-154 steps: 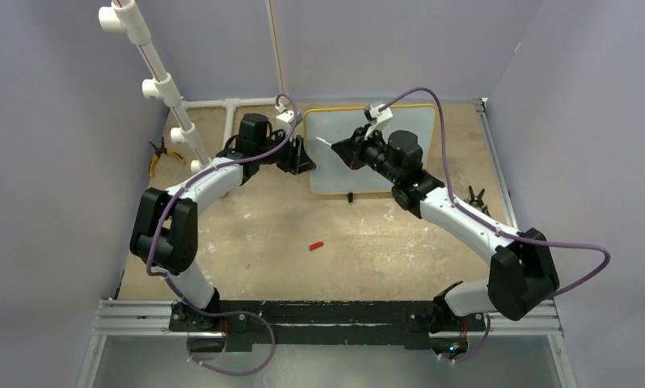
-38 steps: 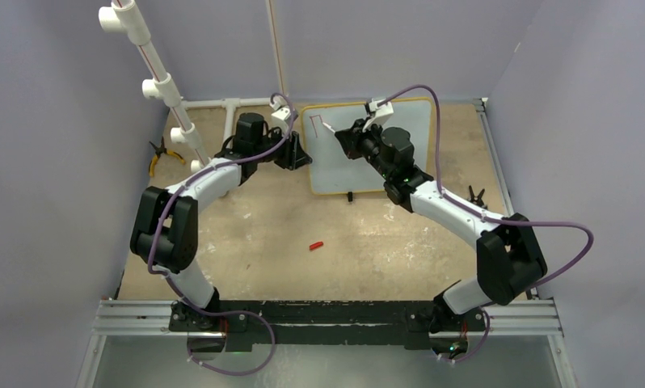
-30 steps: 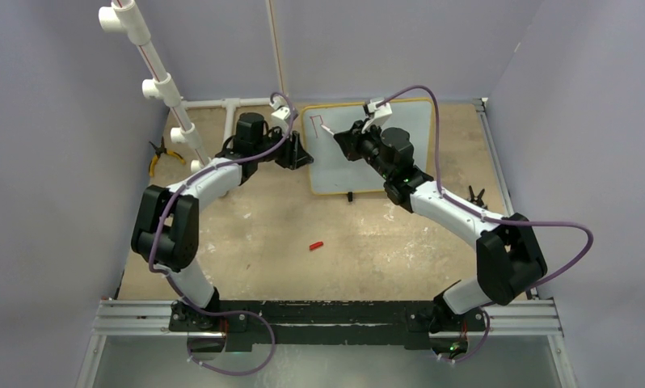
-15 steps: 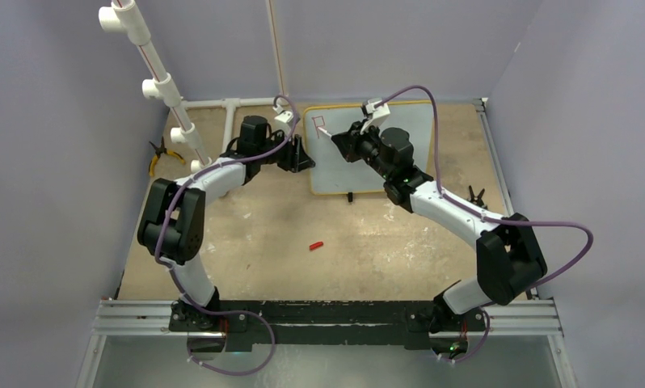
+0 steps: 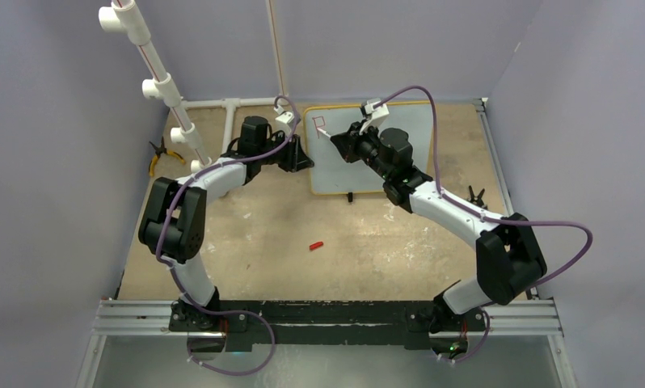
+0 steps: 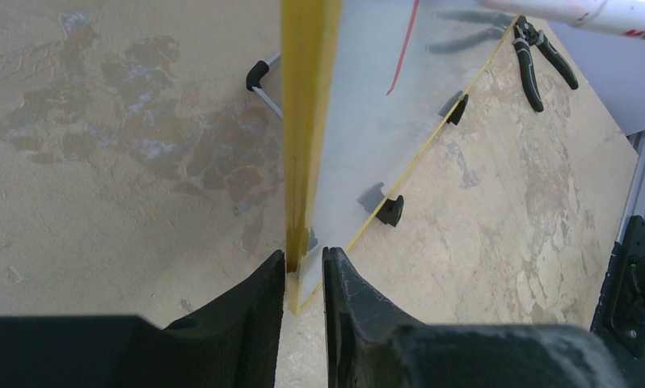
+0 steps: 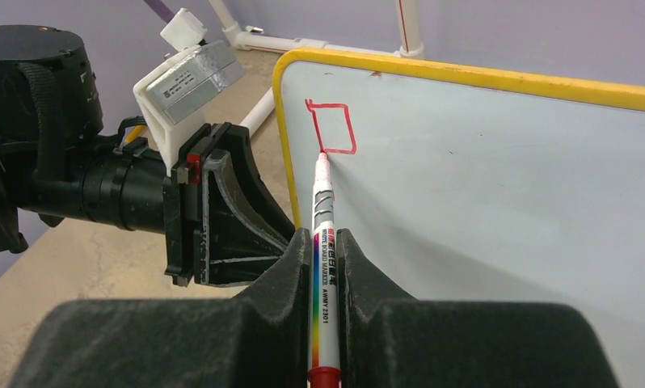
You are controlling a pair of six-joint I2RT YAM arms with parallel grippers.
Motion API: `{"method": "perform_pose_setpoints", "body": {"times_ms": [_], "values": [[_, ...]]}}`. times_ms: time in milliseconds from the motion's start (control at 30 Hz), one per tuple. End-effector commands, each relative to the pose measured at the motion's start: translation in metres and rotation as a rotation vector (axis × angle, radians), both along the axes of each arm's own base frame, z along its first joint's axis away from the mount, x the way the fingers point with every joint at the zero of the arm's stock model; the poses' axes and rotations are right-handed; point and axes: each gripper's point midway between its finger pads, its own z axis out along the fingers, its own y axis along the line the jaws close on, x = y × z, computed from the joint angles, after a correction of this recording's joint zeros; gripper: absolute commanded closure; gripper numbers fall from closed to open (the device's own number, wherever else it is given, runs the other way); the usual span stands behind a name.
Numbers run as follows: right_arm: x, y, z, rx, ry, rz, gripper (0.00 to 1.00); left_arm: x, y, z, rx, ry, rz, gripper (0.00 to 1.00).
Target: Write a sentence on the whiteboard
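A small whiteboard (image 5: 372,153) with a yellow frame stands tilted up at the far middle of the table (image 5: 263,234), its lower edge on the tabletop. The left gripper (image 6: 305,263) is closed to a narrow gap on the board's left edge, the yellow frame pinched between its black fingers; the left wrist view also shows small black feet at the board's lower edge. The right gripper (image 7: 325,242) is clamped tight around the barrel of a white marker (image 7: 322,202), whose red tip touches the board near its upper left corner. The sentence (image 7: 331,128) amounts to one boxy red loop with a short stem, resembling a capital P, just inside the frame's rounded corner. Small print along the marker's barrel, beside a rainbow stripe, reads roughly "WHITE BOARD MARKER" and "AWAY 2301"; some letters are too fine to confirm. A small red cap (image 5: 316,244) lies on the table well nearer than the board. Yellow-handled pliers (image 5: 159,158) rest at the left side beside a white pipe frame (image 5: 153,69), and a dark pair of pliers (image 5: 474,196) lies to the right of the board.
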Motion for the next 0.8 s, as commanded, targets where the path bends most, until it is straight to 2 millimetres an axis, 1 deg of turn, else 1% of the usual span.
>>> {"method": "perform_pose_setpoints", "body": {"times_ms": [0,167,233,300,400,467,567,767], "values": [[-0.009,0.0,0.037,0.047,-0.078,0.019,1.0,0.009,-0.007,0.016,-0.023,-0.065,-0.021,0.79],[-0.023,-0.01,0.054,0.064,-0.102,0.016,1.0,0.01,-0.003,0.011,0.01,-0.074,-0.009,0.85],[-0.028,-0.012,0.056,0.07,-0.102,0.019,1.0,0.01,-0.001,0.01,0.028,-0.082,-0.004,0.87],[-0.039,-0.006,0.053,0.08,-0.075,0.078,1.0,0.011,0.001,0.007,0.045,-0.082,0.001,0.9],[-0.047,-0.004,0.054,0.085,-0.062,0.11,1.0,0.011,0.002,0.004,0.052,-0.081,-0.001,0.94],[-0.048,-0.008,0.055,0.076,-0.07,0.107,1.0,0.011,0.002,0.004,0.055,-0.084,-0.003,0.96],[-0.043,-0.016,0.055,0.064,-0.081,0.094,1.0,0.011,0.002,0.005,0.061,-0.089,-0.002,1.0],[-0.031,-0.017,0.045,0.039,-0.083,0.072,1.0,0.01,0.002,0.003,0.071,-0.09,-0.003,1.0]]}}
